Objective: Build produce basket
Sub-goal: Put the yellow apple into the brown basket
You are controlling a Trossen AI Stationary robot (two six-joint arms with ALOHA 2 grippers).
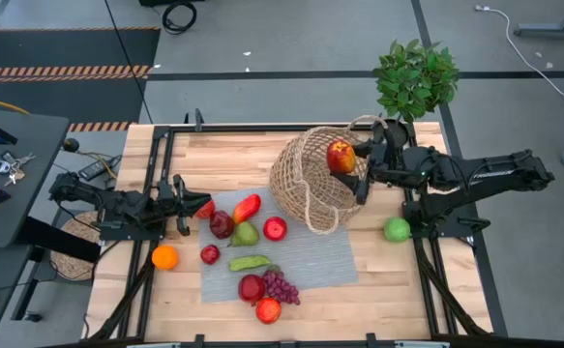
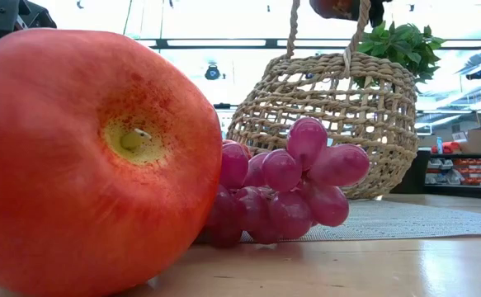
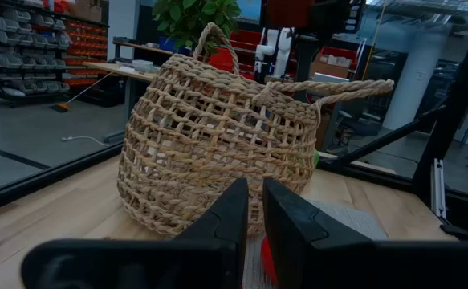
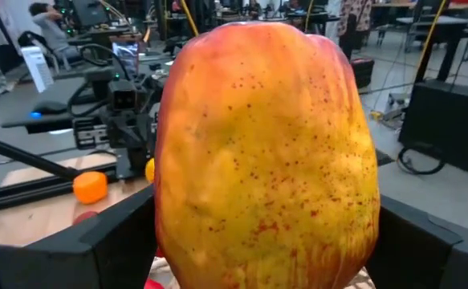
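Nearest the low camera sits a big red-orange toy peach (image 2: 87, 161) with a yellow dimple, at the near edge of the wooden table (image 1: 412, 300), and a bunch of purple toy grapes (image 2: 285, 186) touches its right side. Behind them, on the grey woven mat (image 1: 311, 256), stands the large tan open-weave wicker basket (image 1: 311, 179), upright, with its mouth facing up. The right gripper (image 1: 362, 159) hovers at that mouth, just above the rim, its jaws spread wide and clamped on a red-and-yellow toy apple (image 4: 266, 148). A green toy apple (image 1: 397, 229) lies alone on bare wood at the right, just beside the right arm's base, with open board nearer than it. The left gripper (image 3: 250, 221) hovers at the left edge of the mat with its jaws closed on nothing, pointing at the basket. Between it and the basket lie a dark red fruit (image 1: 222, 224), a red-orange pepper (image 1: 247, 207), a green pear (image 1: 245, 234) and a red apple (image 1: 275, 228), close together. An orange (image 1: 164, 256) sits off the mat on the left, near the table edge. A leafy green potted plant (image 1: 415, 77) stands at the far right corner.
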